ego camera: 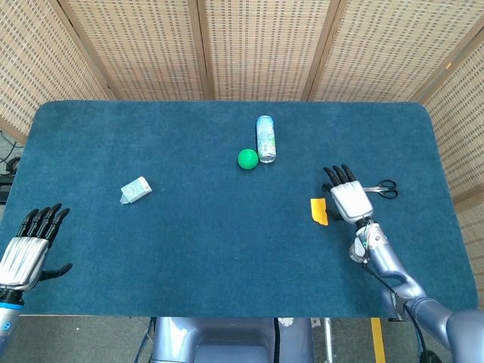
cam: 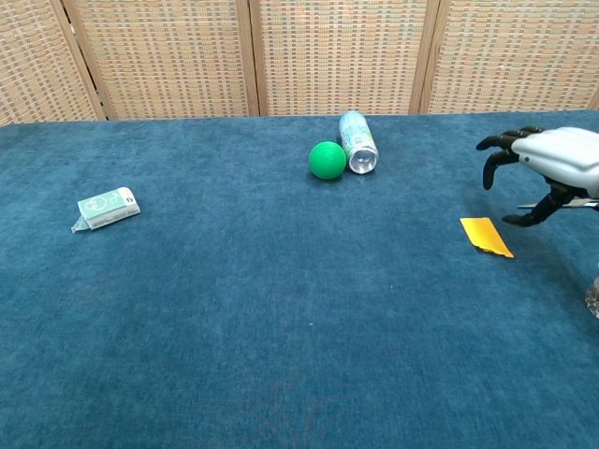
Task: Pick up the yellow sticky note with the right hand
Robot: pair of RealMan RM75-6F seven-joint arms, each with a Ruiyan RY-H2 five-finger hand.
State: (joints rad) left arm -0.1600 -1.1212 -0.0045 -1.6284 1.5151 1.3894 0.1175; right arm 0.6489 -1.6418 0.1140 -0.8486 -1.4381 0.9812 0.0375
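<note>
The yellow sticky note lies flat on the blue table cloth, right of the middle; the chest view shows the sticky note with nothing touching it. My right hand hovers just right of it and slightly farther back, fingers apart and curled downward, holding nothing. In the chest view the right hand hangs above and to the right of the note, clear of it. My left hand rests open at the near left table edge, far from the note.
Scissors lie just beyond my right hand. A green ball and a lying can sit at the centre back. A small mint-green box lies at the left. Woven screens stand behind the table.
</note>
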